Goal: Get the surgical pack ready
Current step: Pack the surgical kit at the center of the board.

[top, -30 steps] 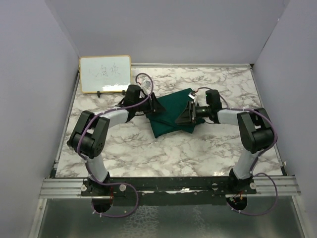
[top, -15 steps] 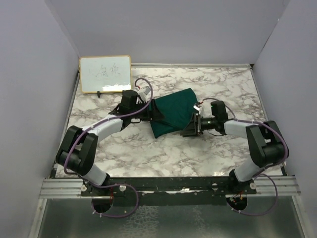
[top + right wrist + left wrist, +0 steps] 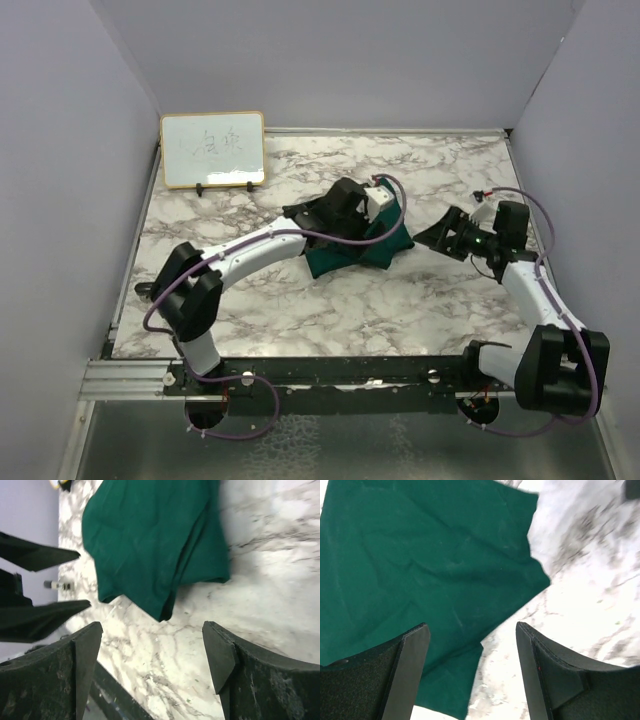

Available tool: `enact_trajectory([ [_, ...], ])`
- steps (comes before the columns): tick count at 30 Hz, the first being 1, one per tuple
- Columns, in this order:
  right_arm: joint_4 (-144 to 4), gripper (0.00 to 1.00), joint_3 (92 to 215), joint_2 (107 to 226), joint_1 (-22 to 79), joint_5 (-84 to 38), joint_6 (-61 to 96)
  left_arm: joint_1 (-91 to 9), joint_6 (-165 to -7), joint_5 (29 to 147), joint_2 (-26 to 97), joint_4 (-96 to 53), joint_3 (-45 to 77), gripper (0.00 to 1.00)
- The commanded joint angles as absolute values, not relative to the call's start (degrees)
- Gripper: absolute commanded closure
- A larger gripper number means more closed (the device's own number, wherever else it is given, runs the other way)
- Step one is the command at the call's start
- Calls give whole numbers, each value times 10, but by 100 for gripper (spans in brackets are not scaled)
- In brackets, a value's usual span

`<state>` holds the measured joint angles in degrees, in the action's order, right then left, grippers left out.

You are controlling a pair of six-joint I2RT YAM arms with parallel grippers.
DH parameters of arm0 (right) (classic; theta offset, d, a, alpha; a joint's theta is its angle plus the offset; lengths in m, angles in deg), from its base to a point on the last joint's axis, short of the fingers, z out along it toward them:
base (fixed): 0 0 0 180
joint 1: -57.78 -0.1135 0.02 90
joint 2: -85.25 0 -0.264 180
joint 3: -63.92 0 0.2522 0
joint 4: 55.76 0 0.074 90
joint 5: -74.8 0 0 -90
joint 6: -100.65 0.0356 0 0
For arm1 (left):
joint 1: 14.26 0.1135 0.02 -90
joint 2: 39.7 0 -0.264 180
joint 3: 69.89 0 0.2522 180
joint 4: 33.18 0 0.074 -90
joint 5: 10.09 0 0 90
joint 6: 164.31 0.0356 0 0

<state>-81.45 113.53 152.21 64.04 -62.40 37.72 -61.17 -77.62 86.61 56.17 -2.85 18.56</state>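
A dark green drape (image 3: 345,255), folded into a bundle, lies near the middle of a marble surface (image 3: 250,300), with a small whiteboard (image 3: 212,148) standing well apart at the far left. The bundle's long axis appears to run diagonally, from near-left to far-right, though the left arm hides part of it.

The left pincer (image 3: 471,630) hangs directly above the cloth, open wide and holding nothing. The right pincer (image 3: 152,627) is also spread wide and empty. It sits off the bundle's right side, pointing at it without touching. The left arm is therefore the nearer one for any next fold or grasp.

The left wrist view shows one cloth corner jutting out over bare marble. The right wrist view shows stacked folded edges and the other arm's fingers (image 3: 35,555). No tray or instruments are visible.
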Motion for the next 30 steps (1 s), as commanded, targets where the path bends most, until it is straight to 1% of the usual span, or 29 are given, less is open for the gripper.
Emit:
enact_trajectory([
  [1, -849, 17, 1157, 1512, 660, -585, 351, -658, -634, 741, 624, 71, 238, 27],
  [2, -851, 17, 1159, 1517, 660, -601, 347, -666, -624, 733, 633, 76, 246, 28],
  [3, -851, 18, 1159, 1522, 660, -615, 340, -671, -617, 723, 639, 78, 251, 31],
  [4, -850, 18, 1158, 1525, 660, -626, 336, -674, -615, 718, 644, 81, 256, 36],
  [5, -850, 19, 1155, 1528, 660, -632, 334, -675, -612, 719, 648, 86, 262, 37],
  [15, -794, 21, 1110, 1550, 660, -715, 350, -687, -583, 703, 660, 103, 257, 38],
  [20, -782, 23, 1094, 1559, 660, -731, 353, -687, -576, 671, 678, 104, 260, 45],
  [21, -782, 23, 1091, 1560, 660, -733, 355, -687, -576, 676, 679, 103, 260, 45],
  [25, -779, 24, 1086, 1560, 660, -743, 364, -687, -579, 680, 683, 99, 257, 39],
  [28, -780, 25, 1091, 1555, 660, -744, 371, -687, -583, 669, 688, 98, 261, 39],
  [29, -779, 26, 1093, 1554, 660, -744, 374, -687, -584, 666, 688, 98, 262, 41],
  [30, -779, 26, 1093, 1554, 660, -745, 376, -687, -585, 663, 687, 98, 264, 45],
])
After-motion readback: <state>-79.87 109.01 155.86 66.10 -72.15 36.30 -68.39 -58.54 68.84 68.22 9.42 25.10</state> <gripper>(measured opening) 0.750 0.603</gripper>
